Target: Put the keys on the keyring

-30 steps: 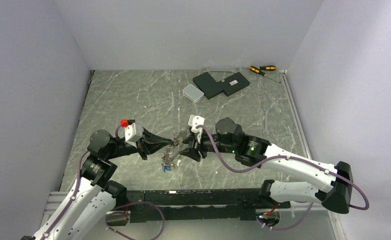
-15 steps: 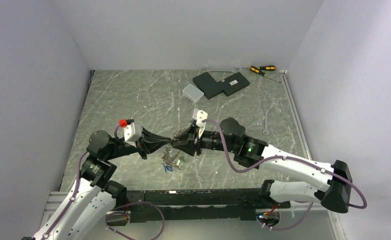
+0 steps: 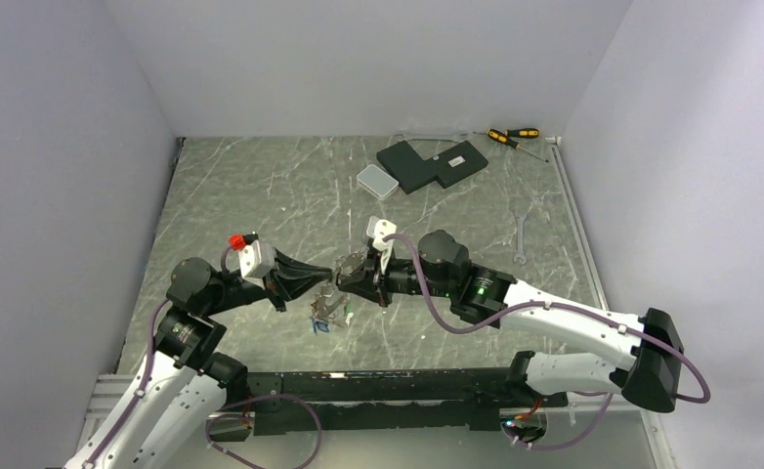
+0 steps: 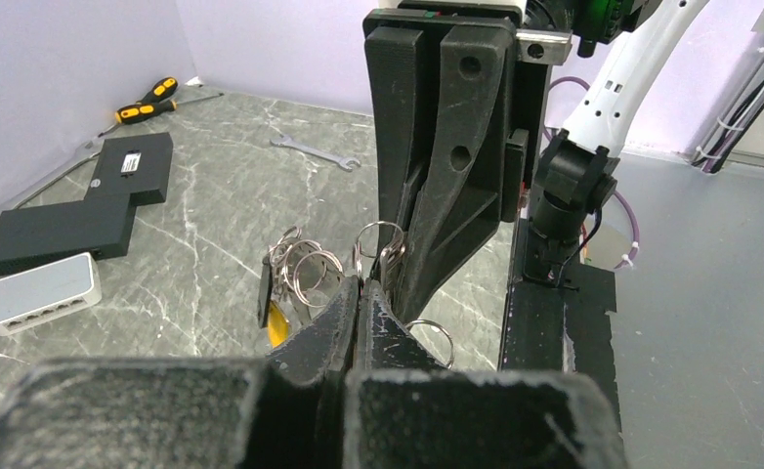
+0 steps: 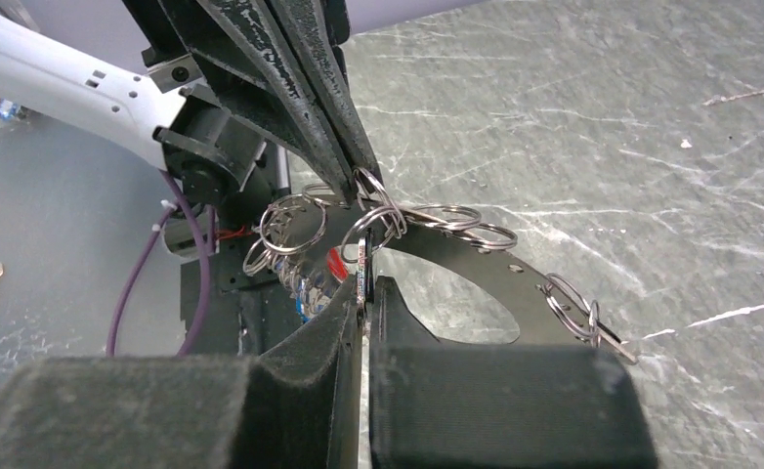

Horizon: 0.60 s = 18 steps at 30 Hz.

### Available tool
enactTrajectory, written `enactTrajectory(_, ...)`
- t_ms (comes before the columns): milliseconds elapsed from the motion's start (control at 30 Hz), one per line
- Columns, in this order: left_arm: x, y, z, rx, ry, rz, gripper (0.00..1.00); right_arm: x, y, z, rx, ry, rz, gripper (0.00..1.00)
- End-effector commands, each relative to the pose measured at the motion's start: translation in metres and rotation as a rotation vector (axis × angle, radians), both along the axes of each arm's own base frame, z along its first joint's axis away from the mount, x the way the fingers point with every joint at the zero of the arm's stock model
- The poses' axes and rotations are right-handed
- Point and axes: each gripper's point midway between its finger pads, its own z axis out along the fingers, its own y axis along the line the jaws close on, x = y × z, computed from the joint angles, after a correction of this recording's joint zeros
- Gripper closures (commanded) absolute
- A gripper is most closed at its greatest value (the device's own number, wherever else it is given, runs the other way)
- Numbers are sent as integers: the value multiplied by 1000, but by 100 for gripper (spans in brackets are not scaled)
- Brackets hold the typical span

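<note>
Grey marbled tabletop [image 3: 261, 195], pale walls on three sides; both arms meet above its near middle.

Position of the work: the large flat silver keyring [image 5: 530, 288], with its wide central hole and small rim holes, hangs clear of the surface between the two grippers. A bundle of small wire split rings [image 5: 290, 225] dangles from its rim. The tiny keys with coloured plastic heads [image 4: 278, 324] hang below that bundle, mostly hidden.

Left gripper [image 4: 360, 296]: jaws closed, tips pinching one wire loop of the bundle. Right gripper [image 5: 363, 293]: jaws closed on a thin metal loop seen edge-on. Which loop each one holds cannot be told more exactly.

Hazards, as judged:
- The two sets of fingertips stand almost touching. A small misalignment would bring them into collision or jam one pair against the other.
- Each hold is on thin round wire at the very tips. Any pull in opposite directions could slip a loop out and drop the whole assembly onto the table.
- The loops overlap and appear tangled. A twist could snag a neighbouring loop and drag the ring askew.
- The dangling keys may swing and block the wrist views.
</note>
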Motion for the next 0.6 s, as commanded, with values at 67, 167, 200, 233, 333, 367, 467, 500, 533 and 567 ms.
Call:
enactTrajectory(67,-1,5,30,-45,-111,27,100,-8,-9,38,62,-70,32,100)
enactTrajectory(167,-4,5,30,-45,-118,11,100,-13,-10,29,26,-57,73,100)
enactTrajectory(200,-7,4,30,-46,-122,-3,100,-16,-10,27,14,-47,96,100)
enactTrajectory(233,-9,3,31,-47,-128,-18,100,-20,-8,23,0,-32,128,100)
enactTrajectory(333,-17,1,32,-54,-147,-61,100,-37,-7,12,-34,33,258,100)
enactTrajectory(367,-19,1,33,-55,-153,-70,100,-41,-8,10,-39,55,293,100)
enactTrajectory(467,-25,1,35,-66,-168,-98,100,-42,-13,7,-43,109,356,100)
enactTrajectory(500,-28,0,37,-73,-169,-109,100,-42,-15,8,-38,123,371,100)
enactTrajectory(533,-29,0,38,-80,-173,-114,100,-42,-16,10,-33,132,382,100)
enactTrajectory(567,-30,0,39,-87,-178,-119,100,-42,-17,12,-28,139,393,100)
